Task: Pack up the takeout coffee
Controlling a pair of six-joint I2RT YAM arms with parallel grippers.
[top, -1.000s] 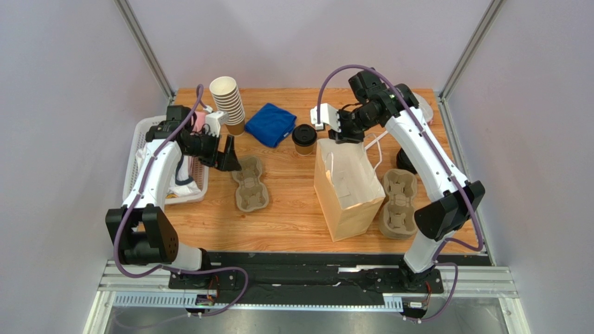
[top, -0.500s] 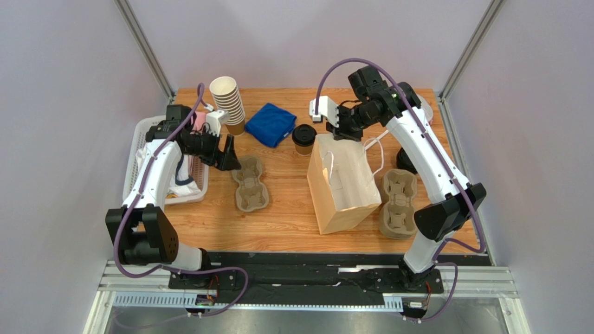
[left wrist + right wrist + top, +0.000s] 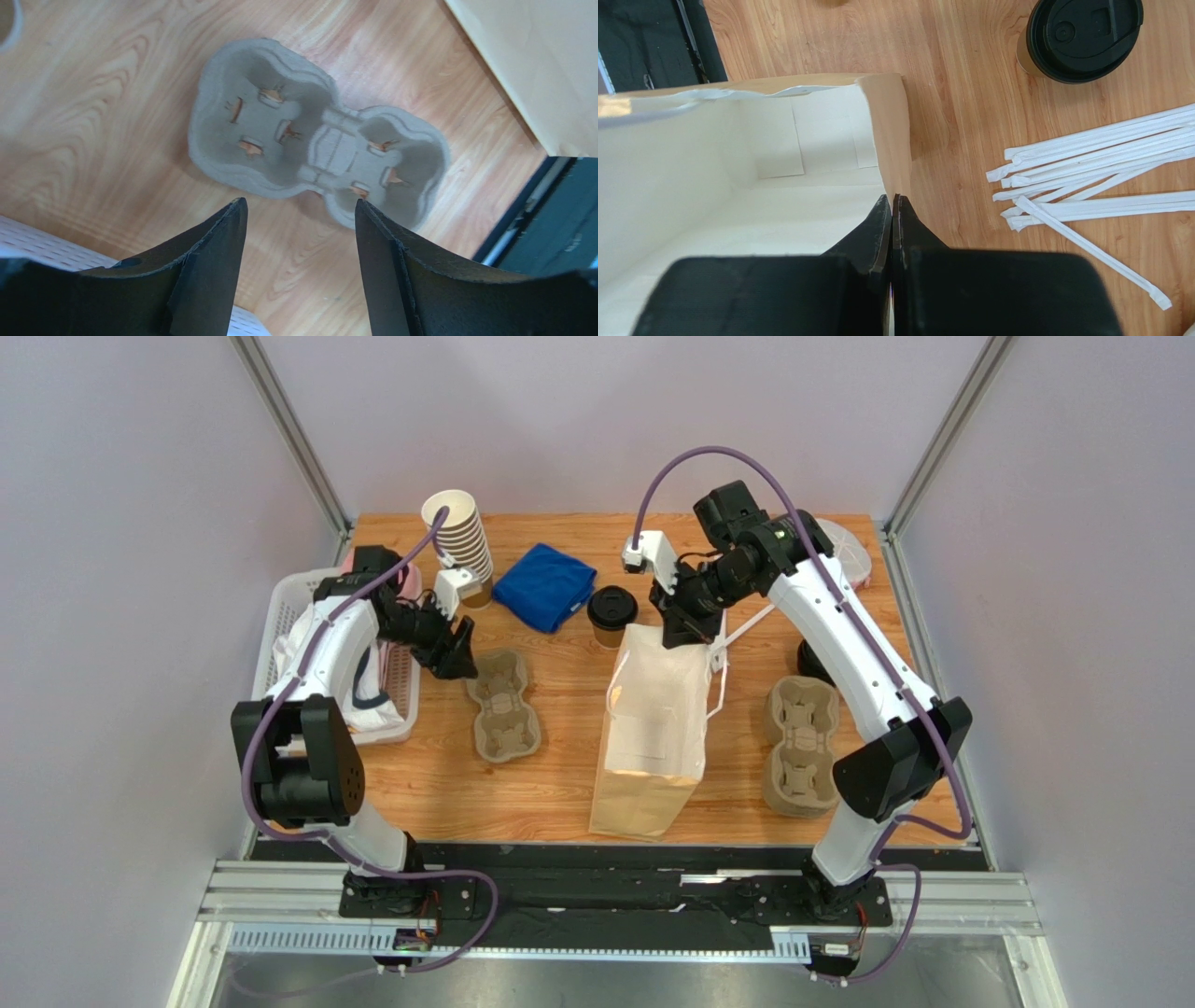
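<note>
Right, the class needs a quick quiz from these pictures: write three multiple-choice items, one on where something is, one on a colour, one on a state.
1. Where is the takeout coffee? A inside the paper bag; B standing on the table, outside the bag; C held in the right gripper.
2. What colour is the folded cloth? A red; B green; C blue.
3. The right gripper is: A shut on the paper bag's rim; B open above the coffee; C shut on the cloth.
Answers: 1 B, the right wrist view shows it on the wood beside the bag's mouth. 2 C, it is plainly blue from above. 3 A, its fingertips meet on the rim's paper.
</note>
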